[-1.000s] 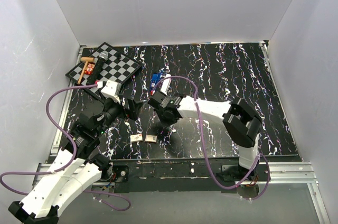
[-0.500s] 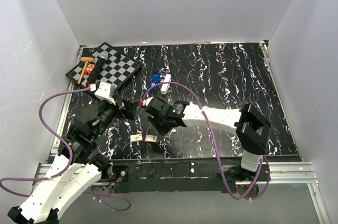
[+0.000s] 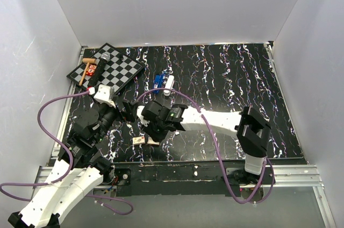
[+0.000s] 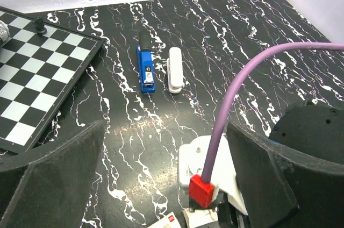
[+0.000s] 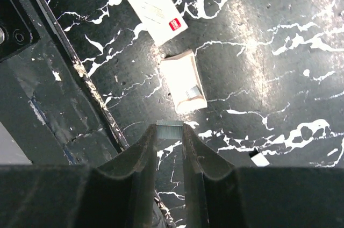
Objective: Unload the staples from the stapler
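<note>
The blue stapler lies open on the black marbled table beside a separate white object. My right gripper (image 5: 170, 131) (image 3: 152, 133) points down near the table's front edge, shut on a short silvery strip of staples (image 5: 170, 129) pinched between its fingertips. It hangs just in front of a small open tan-and-white box (image 5: 184, 82) (image 3: 154, 142). My left gripper (image 4: 161, 179) (image 3: 129, 111) stands wide open and holds nothing, close to the right wrist, well short of the stapler.
A second small box with a red logo (image 5: 155, 6) (image 3: 139, 140) lies beside the open one. A chessboard (image 3: 115, 69) (image 4: 32, 72) with small items sits at the back left. The table's metal front rail (image 5: 64, 72) runs close by. A purple cable (image 4: 242, 88) crosses the left wrist view.
My right arm has swung left and toward the front edge, carrying the staples from near the stapler to over the small boxes. The left gripper has shifted slightly left and stayed open.
</note>
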Robot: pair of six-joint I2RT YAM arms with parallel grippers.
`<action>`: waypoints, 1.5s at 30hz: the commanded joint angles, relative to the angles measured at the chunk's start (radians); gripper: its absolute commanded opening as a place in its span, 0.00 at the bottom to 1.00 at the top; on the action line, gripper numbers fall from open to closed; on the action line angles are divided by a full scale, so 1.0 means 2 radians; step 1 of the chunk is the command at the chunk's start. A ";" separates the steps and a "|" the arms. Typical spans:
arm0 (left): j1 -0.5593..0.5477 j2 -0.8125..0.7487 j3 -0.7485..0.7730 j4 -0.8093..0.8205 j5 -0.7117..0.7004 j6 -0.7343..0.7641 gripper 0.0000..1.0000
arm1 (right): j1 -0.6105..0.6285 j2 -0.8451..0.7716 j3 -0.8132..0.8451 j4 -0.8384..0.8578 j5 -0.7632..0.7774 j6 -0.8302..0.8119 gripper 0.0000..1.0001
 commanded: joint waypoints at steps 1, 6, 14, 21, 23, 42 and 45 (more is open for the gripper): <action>0.002 -0.003 -0.004 0.004 -0.013 -0.001 0.98 | 0.003 0.019 0.028 0.009 -0.027 -0.044 0.20; 0.002 -0.008 -0.004 0.006 -0.019 -0.001 0.98 | 0.005 0.039 0.039 0.005 -0.028 -0.051 0.20; 0.002 -0.008 -0.005 0.007 -0.023 -0.001 0.98 | 0.005 0.063 0.054 0.001 -0.033 -0.069 0.21; 0.002 -0.010 -0.004 0.007 -0.023 0.000 0.98 | 0.007 0.075 0.056 0.005 -0.040 -0.068 0.21; 0.002 -0.011 -0.005 0.007 -0.023 0.001 0.98 | 0.008 0.079 0.056 0.008 -0.041 -0.066 0.21; 0.002 -0.011 -0.005 0.007 -0.022 0.002 0.98 | 0.009 0.095 0.071 0.014 -0.018 -0.063 0.22; 0.002 -0.013 -0.005 0.007 -0.022 0.002 0.98 | 0.009 0.097 0.073 0.014 -0.012 -0.063 0.22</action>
